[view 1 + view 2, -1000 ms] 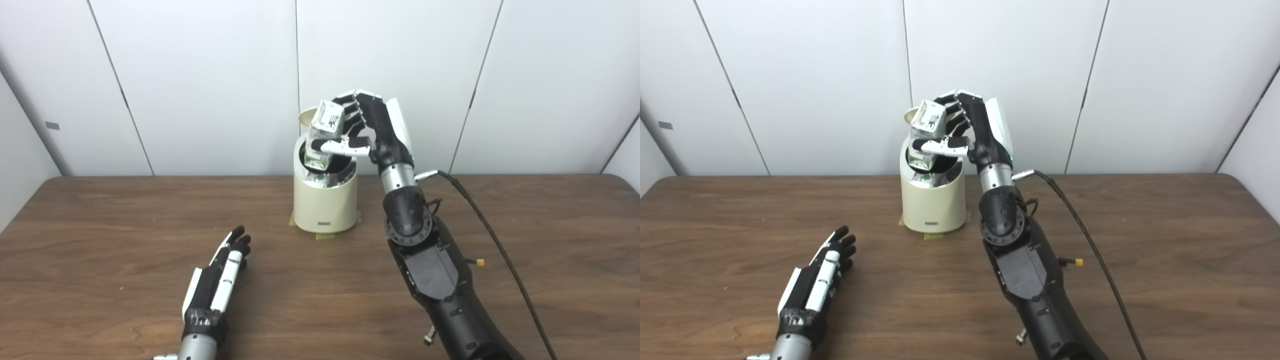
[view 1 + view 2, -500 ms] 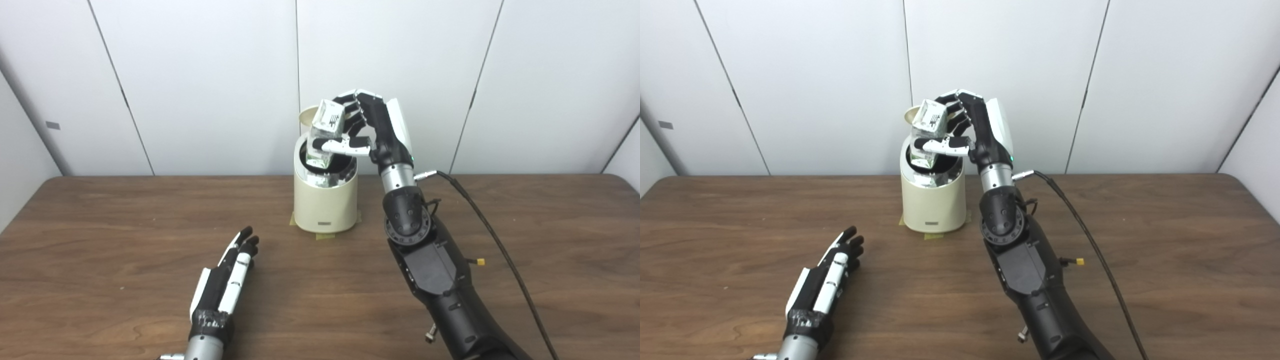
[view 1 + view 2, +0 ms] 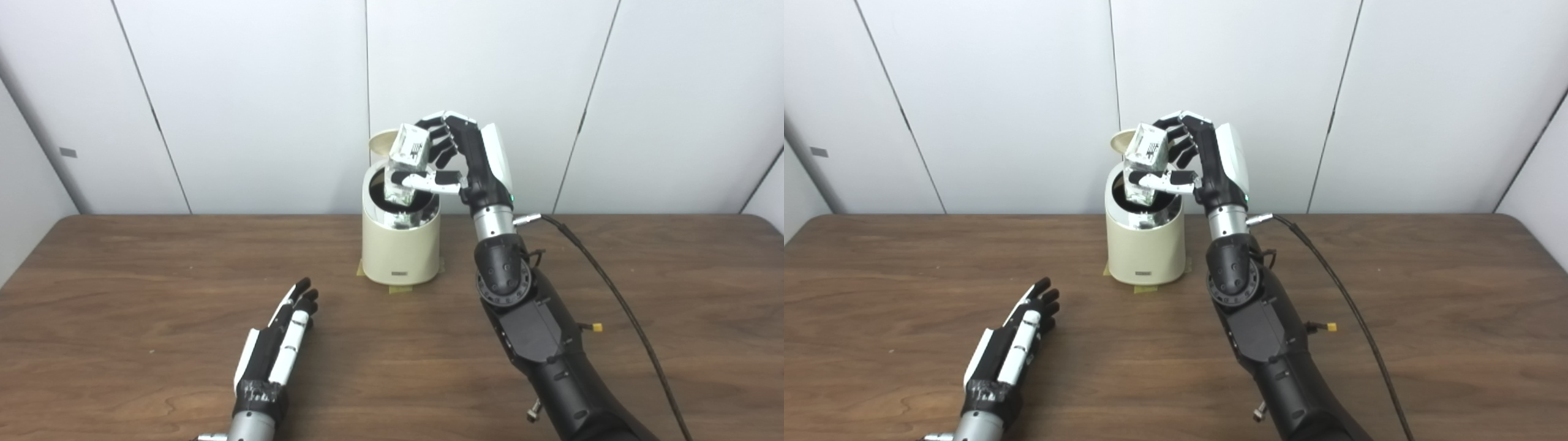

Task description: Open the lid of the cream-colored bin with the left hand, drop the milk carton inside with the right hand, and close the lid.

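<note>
1. From the left eye view, we see our right hand (image 3: 456,165) raised over the round cream-colored plastic bin (image 3: 401,245), fingers and thumb wrapped around the small white and green milk carton (image 3: 407,165). We hold the carton tilted, its lower end dipping into the dark mouth of the bin, so that letting go should send it straight down rather than onto the rim.

2. The bin's cream lid (image 3: 383,142) stands up behind the opening, out of the carton's path. That explains why our left hand (image 3: 278,346) is not needed there: it lies low over the brown wooden table (image 3: 122,294), well apart from the bin, fingers extended and close together, holding nothing. We judge it waits there to reach in and close the lid afterwards.

3. Yellowish tape (image 3: 401,288) peeks out at the bin's base, presumably fixing it so pushes on the lid do not shift it.

4. From the right eye view, the same grip shows more clearly: the thumb crosses the front of the carton (image 3: 1146,160) while the fingers (image 3: 1182,141) back it from behind, a clamp still fully closed. The carton's bottom sits inside the rim of the bin (image 3: 1145,251), its top above it.

5. The left hand (image 3: 1013,346) again appears flat and empty, pointing toward the bin. A black cable (image 3: 1335,294) trails from the right wrist across the table, clear of the work.
</note>
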### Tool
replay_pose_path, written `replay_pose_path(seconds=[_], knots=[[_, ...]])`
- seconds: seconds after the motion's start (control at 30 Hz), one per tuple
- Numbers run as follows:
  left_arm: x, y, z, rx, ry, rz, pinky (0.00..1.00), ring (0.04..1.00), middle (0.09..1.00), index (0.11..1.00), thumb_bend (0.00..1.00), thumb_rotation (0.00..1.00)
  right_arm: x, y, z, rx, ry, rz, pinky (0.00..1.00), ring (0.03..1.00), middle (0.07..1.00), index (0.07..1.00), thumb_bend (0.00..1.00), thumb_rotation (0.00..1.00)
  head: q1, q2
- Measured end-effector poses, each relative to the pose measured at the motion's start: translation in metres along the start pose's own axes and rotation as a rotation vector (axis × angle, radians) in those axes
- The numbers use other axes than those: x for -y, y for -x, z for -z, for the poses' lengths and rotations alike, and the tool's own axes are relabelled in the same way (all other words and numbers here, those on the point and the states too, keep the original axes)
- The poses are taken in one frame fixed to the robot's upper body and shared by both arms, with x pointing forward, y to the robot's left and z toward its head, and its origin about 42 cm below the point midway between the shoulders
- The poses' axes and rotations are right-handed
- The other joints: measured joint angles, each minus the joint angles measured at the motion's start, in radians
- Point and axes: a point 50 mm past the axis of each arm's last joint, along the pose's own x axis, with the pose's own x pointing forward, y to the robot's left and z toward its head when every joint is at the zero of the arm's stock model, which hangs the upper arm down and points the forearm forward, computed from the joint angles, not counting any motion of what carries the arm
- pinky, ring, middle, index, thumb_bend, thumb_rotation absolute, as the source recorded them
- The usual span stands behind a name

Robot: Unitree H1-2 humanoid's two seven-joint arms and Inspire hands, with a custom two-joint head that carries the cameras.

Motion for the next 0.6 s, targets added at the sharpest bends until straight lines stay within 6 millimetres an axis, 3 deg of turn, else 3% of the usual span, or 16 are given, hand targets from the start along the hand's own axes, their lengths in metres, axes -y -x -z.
replay_pose_path(seconds=[0.6], knots=[[0.003, 0.002, -0.003, 0.011, 0.001, 0.002, 0.94, 0.927, 0.923, 0.947, 0.40, 0.82, -0.008, 0.009, 0.012, 0.094, 0.077, -0.022, 0.33, 0.407, 0.510, 0.489, 0.50, 0.00, 0.011, -0.003]])
